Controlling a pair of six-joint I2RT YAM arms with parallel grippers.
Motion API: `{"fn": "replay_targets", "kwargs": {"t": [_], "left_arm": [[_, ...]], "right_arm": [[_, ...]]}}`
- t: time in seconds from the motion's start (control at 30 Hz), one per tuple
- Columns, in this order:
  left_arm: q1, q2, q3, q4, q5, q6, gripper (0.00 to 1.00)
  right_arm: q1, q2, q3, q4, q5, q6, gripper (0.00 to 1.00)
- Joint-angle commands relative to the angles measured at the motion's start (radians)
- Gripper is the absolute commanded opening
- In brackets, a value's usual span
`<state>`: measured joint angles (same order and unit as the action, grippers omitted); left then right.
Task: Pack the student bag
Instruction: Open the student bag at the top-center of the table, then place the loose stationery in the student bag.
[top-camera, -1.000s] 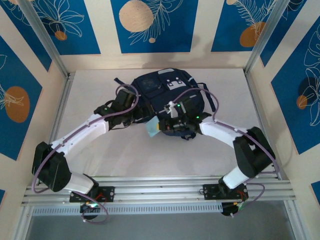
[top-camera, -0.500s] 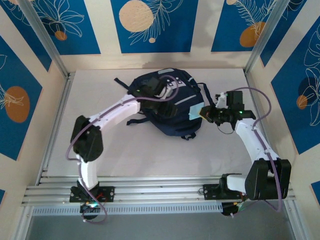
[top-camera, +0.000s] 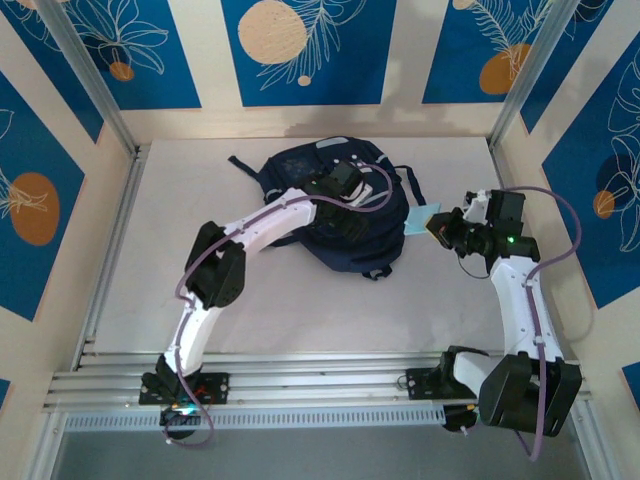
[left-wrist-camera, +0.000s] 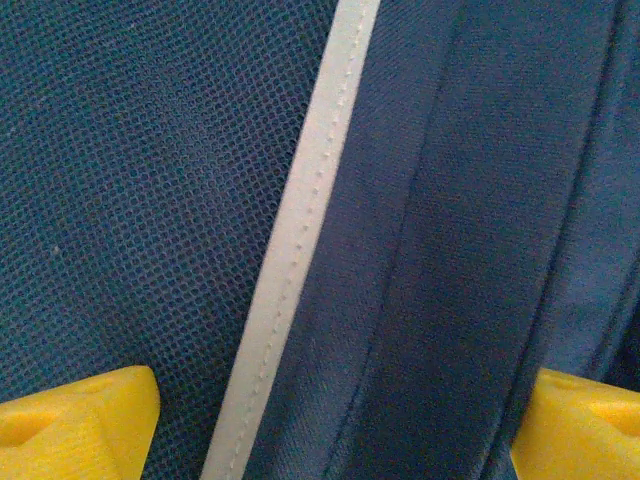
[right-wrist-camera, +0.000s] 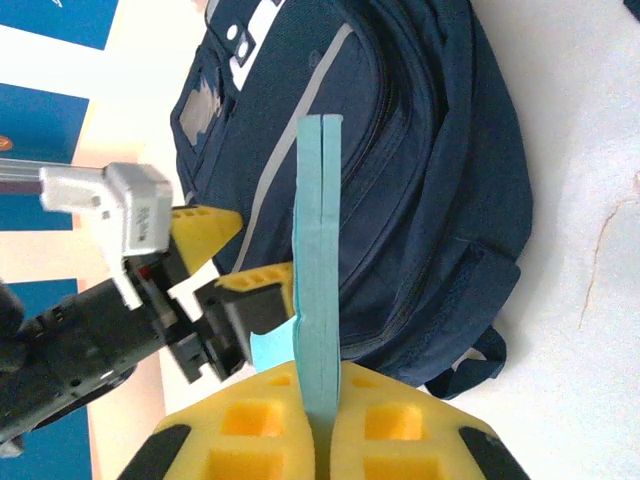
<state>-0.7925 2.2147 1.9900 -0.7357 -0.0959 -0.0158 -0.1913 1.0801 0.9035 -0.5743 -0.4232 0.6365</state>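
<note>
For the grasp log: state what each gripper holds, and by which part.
Right gripper: thin light-blue booklet, clamped by one edge. Left gripper: open over the student bag, nothing held.

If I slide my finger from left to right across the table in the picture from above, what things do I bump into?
student bag → light blue booklet → right gripper, which pinches the booklet's right end.

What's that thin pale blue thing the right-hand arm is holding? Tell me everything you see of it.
It is a thin, flat, pale blue item, paper or card by its look, showing two layers edge-on. The right gripper has its yellow jaws shut on one end, holding it to the right of the student bag; whether it touches the bag is unclear.
</note>
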Motion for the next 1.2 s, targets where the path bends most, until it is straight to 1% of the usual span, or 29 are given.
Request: {"fn": "replay_targets", "kwargs": {"t": [0.0,0.03,0.07,0.1,0.13,0.17,0.2,0.37,0.47,0.6,0.83,1.03,1.1,1.17], "left_arm": [[-0.009,0.045,0.066,-0.020,-0.076,0.037,0.80],[-0.008,0.056,0.080,-0.026,-0.077,0.039,0.69],[-0.006,0.062,0.090,-0.029,-0.077,0.039,0.56],[-0.005,0.063,0.094,-0.031,-0.070,0.036,0.45],[0.000,0.061,0.100,-0.035,-0.051,0.030,0.29],[0.004,0.055,0.104,-0.041,-0.031,0.017,0.07],[0.008,0.047,0.109,-0.048,-0.014,0.000,0.00],[0.040,-0.025,0.113,-0.064,0.165,-0.121,0.00],[0.064,-0.061,0.113,-0.046,0.280,-0.214,0.00],[0.074,-0.094,0.113,-0.006,0.387,-0.308,0.00],[0.072,-0.128,0.107,0.065,0.490,-0.416,0.00],[0.069,-0.169,0.049,0.145,0.550,-0.510,0.00],[0.069,-0.184,0.029,0.166,0.546,-0.526,0.00],[0.070,-0.191,0.018,0.171,0.528,-0.535,0.00]], "right_arm": [[-0.005,-0.019,-0.025,-0.020,-0.050,0.008,0.00],[-0.005,-0.020,-0.030,-0.014,-0.056,0.010,0.00],[-0.004,-0.020,-0.033,-0.005,-0.062,0.016,0.00],[-0.005,-0.019,-0.037,0.002,-0.066,0.022,0.00],[-0.004,-0.019,-0.045,0.015,-0.073,0.030,0.00],[-0.002,-0.017,-0.052,0.030,-0.079,0.042,0.00],[0.001,-0.014,-0.057,0.042,-0.081,0.049,0.00],[0.054,0.021,-0.080,0.132,-0.081,0.113,0.00],[0.113,0.064,-0.087,0.221,-0.075,0.180,0.00],[0.192,0.137,-0.076,0.331,-0.028,0.267,0.00],[0.280,0.282,-0.050,0.516,0.013,0.391,0.00],[0.369,0.448,0.026,0.640,0.015,0.435,0.00],[0.380,0.493,0.060,0.616,0.012,0.433,0.00],[0.379,0.509,0.071,0.578,0.013,0.419,0.06]]}}
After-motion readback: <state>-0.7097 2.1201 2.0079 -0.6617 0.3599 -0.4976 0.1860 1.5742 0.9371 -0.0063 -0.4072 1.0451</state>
